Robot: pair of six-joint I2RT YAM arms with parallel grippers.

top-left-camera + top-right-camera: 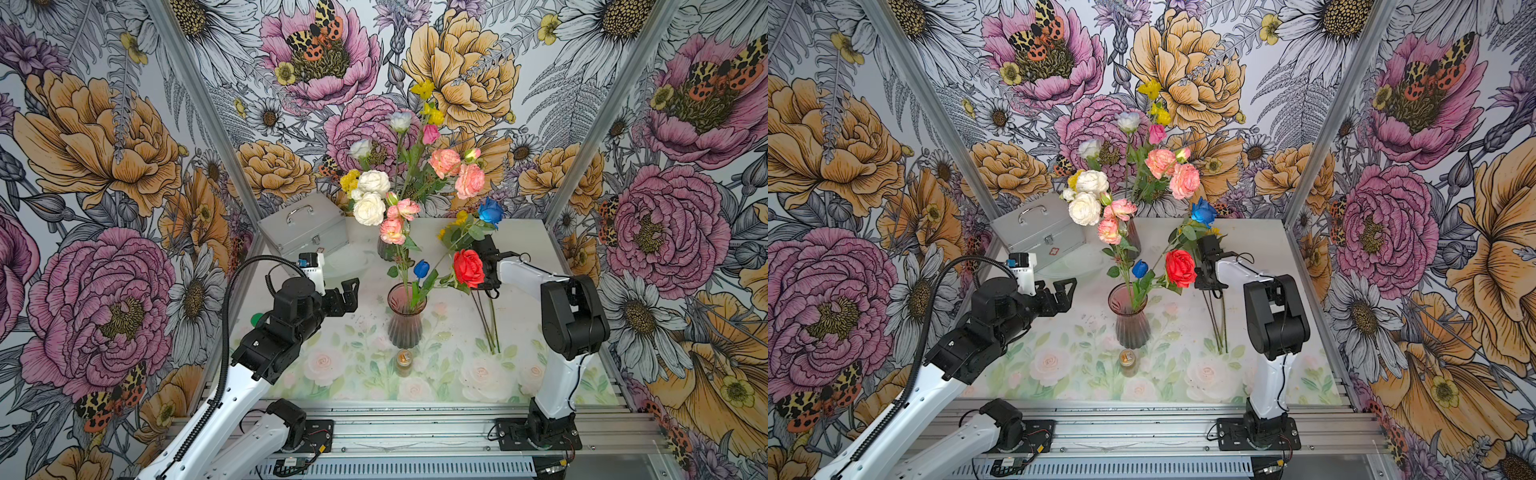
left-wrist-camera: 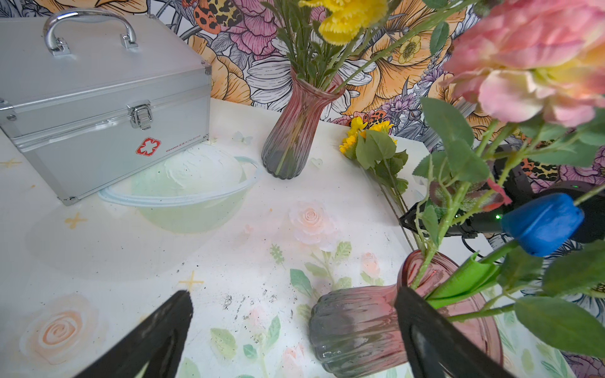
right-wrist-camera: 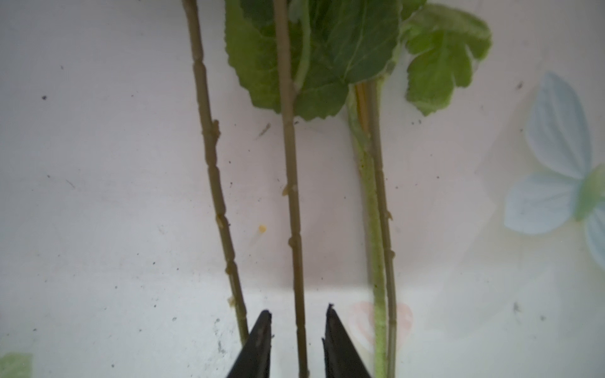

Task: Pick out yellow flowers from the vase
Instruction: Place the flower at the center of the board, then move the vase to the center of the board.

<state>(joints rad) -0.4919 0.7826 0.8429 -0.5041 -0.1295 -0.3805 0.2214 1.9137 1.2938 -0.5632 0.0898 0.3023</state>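
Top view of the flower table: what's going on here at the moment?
A two-armed robot is sorting flowers. Some yellow flowers lie on the table on the robot's right. The right pincer hangs low over their stems, jaws slightly apart around one stem, not pinching it. The left pincer is wide open and empty beside the near vase, which holds a red rose and a blue tulip, among others. The far vase has yellow blooms in it.

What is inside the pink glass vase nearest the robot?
Green stems rise from the front vase: a pink rose spray, a blue tulip and a red rose. No yellow bloom shows in it. The dark ribbed glass hides the stem ends.
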